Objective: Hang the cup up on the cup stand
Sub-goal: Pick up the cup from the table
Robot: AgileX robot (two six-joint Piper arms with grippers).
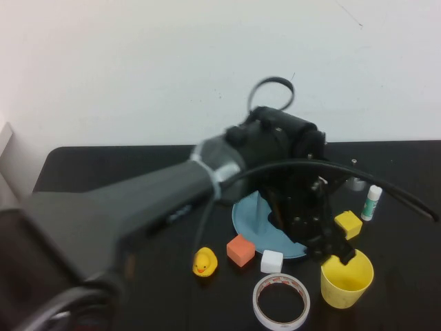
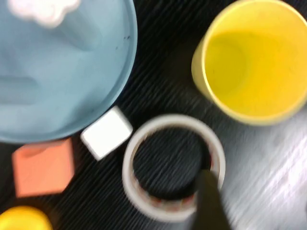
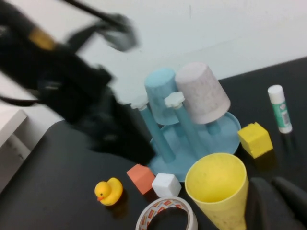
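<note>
The yellow cup (image 1: 346,279) stands upright, mouth up, at the front right of the black table; it also shows in the left wrist view (image 2: 254,62) and the right wrist view (image 3: 220,191). The cup stand (image 1: 249,219) sits just behind and left of it, its pegs with white knobs (image 3: 173,99) showing in the right wrist view. My left gripper (image 1: 337,248) hovers open just above the cup's far rim; one finger (image 2: 206,201) shows over the tape roll. My right gripper (image 3: 280,199) is well away from the cup, empty, fingers together, and out of the high view.
A light blue cup (image 3: 162,93) and a pale pink cup (image 3: 201,93) hang upside down on the stand. Around it lie a tape roll (image 1: 280,301), white cube (image 1: 271,261), orange cube (image 1: 240,249), rubber duck (image 1: 204,263), yellow cube (image 1: 349,224) and glue stick (image 1: 372,202).
</note>
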